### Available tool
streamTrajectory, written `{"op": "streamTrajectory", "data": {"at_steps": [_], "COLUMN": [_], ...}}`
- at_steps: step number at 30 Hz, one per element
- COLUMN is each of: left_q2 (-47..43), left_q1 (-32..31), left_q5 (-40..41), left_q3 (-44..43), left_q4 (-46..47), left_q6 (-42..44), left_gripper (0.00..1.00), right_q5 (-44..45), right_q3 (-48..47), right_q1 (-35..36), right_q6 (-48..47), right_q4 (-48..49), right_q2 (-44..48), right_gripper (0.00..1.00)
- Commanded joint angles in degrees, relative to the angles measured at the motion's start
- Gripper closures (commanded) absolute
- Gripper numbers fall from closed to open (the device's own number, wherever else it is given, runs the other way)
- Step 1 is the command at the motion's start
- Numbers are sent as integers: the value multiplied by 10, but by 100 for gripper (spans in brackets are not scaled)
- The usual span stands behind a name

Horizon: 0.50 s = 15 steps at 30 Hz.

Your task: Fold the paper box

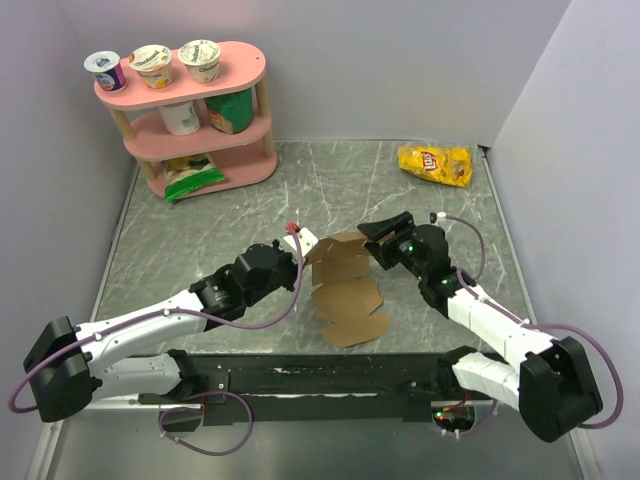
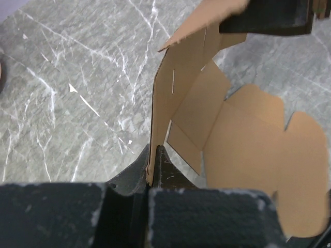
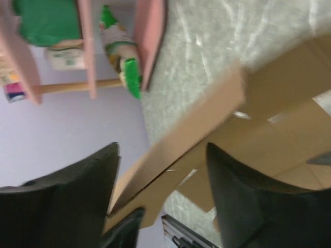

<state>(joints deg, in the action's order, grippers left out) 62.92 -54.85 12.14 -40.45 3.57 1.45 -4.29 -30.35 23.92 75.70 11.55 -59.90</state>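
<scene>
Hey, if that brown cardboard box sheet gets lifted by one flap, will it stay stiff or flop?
Likely stiff panels hinging at creases: the paper box has one wall upright where the left gripper pinches it, other panels raised and bent too. It looks thin and light, so a push would probably slide it on the smooth table.

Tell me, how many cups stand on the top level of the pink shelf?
3, in a row on the pink shelf's top level: left cup, middle cup, right cup. None looks hidden there.
</scene>
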Motion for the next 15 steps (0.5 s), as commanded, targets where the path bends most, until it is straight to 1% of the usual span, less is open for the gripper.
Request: {"op": "streamTrajectory", "data": {"at_steps": [1,3,6,10,12,13,15], "left_q2": [15,21,34,55,64,69,83], "left_q1": [-3,-3,-3,-3,-3,-3,-3], "left_q5": [29,28,27,14,5,5,17], "left_q3": [-9,-13,-20,-28,-31,-31,-36], "left_q4": [20,18,15,7,7,8,1], "left_q6": [-3,-8,-11,-37,-47,-51,-64], "left_gripper": [99,99,99,99,99,99,99], "right_q5": [42,91,136,172,181,197,221], "right_q3": [25,34,45,62,73,78,94], "right_q1": [25,38,59,67,70,73,85], "right_q6": [13,9,-2,-3,1,1,9], "right_q4": [48,44,42,65,91,101,123], "right_q2": [-7,1,3,-15,-32,-36,-40], "right_gripper": [35,38,42,50,55,61,67]}}
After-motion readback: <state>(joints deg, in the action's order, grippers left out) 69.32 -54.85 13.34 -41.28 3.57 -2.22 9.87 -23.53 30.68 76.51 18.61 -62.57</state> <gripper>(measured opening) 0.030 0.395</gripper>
